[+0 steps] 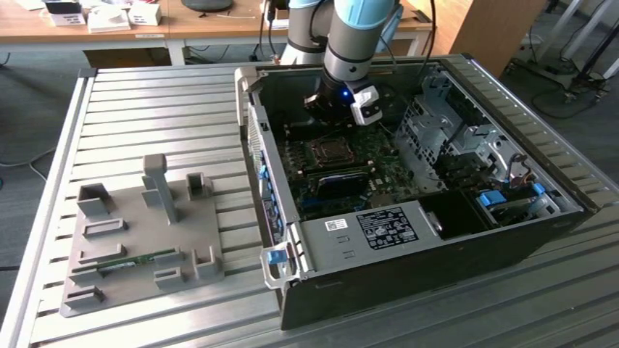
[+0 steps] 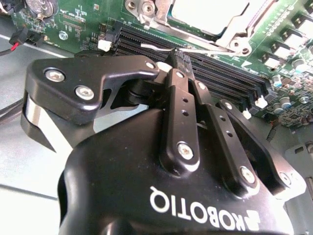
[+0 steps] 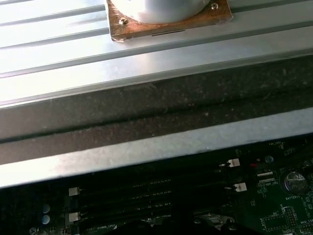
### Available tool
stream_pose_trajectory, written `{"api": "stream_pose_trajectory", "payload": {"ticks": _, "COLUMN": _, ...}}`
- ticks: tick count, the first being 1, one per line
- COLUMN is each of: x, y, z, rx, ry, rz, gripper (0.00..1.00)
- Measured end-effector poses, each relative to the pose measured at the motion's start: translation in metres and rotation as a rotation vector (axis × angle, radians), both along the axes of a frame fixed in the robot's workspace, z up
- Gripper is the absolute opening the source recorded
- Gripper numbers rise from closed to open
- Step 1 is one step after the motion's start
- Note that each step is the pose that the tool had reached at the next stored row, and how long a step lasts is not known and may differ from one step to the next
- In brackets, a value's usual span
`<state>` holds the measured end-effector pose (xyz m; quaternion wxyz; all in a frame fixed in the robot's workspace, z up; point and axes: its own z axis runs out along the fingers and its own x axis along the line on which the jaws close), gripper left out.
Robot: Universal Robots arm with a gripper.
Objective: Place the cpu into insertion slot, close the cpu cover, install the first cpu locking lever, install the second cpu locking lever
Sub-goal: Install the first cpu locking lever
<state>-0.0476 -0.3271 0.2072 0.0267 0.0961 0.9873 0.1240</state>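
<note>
We see the gripper [image 2: 177, 58] low inside the open computer case [image 1: 406, 268], its jaws pressed together with nothing visible between them. In the second wrist view their tips sit just above the black memory slots [image 2: 220, 73] on the green board [image 2: 83, 22]. Just beyond those slots the cpu [image 2: 203, 12] rests pale face up in its socket, and the cpu cover [image 2: 234, 38] lies flat around it. The case stands on a ribbed metal surface [image 1: 145, 109].
</note>
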Motion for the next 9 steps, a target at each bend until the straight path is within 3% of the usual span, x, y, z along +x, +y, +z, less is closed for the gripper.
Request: {"api": "stream_pose_trajectory", "payload": {"ticks": 9, "x": 0.0007, "y": 0.0000, "z": -0.0045, "rx": 0.0000, "ry": 0.0000, "rz": 0.000, "gripper": 0.11}}
